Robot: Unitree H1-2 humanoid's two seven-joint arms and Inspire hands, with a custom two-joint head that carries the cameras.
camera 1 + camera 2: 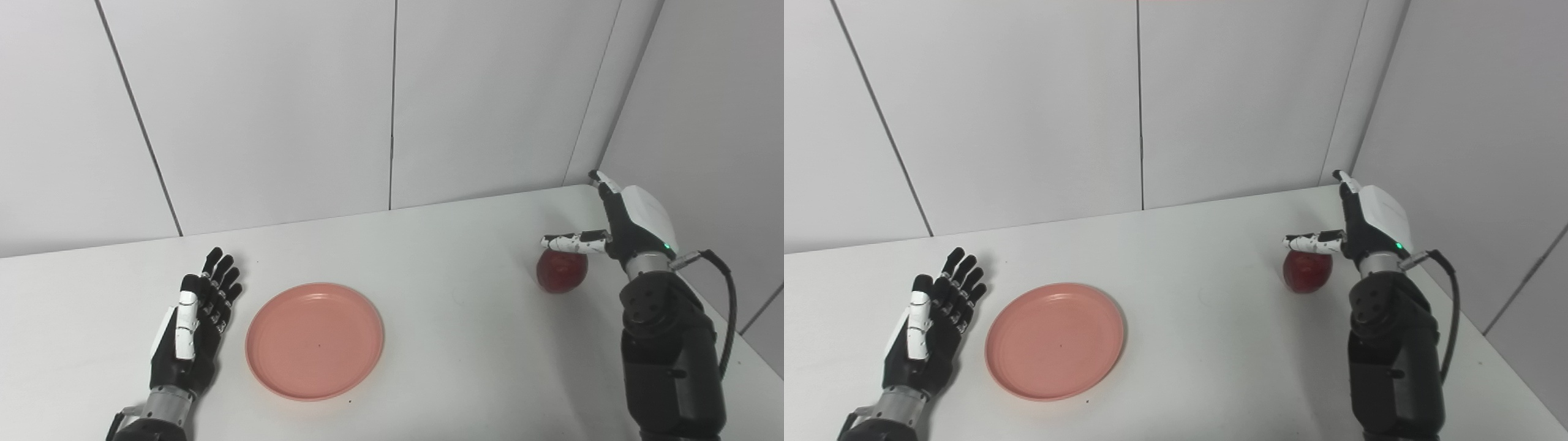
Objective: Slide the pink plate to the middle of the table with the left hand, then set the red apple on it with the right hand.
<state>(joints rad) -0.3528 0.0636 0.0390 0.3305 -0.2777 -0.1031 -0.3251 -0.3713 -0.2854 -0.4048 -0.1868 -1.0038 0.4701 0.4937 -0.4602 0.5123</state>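
Observation:
The pink plate (315,340) lies flat on the white table (441,288), left of the table's middle. My left hand (195,318) rests open just left of the plate, palm toward it, fingers straight and a small gap from the rim. The red apple (561,271) sits at the far right of the table. My right hand (618,223) hovers open beside and above the apple, thumb stretched over its top, fingers pointing up and away; it holds nothing.
White wall panels (392,104) stand close behind the table, and a side wall (710,122) closes in on the right. The table's right edge (744,334) runs near my right forearm, where a black cable (729,306) loops.

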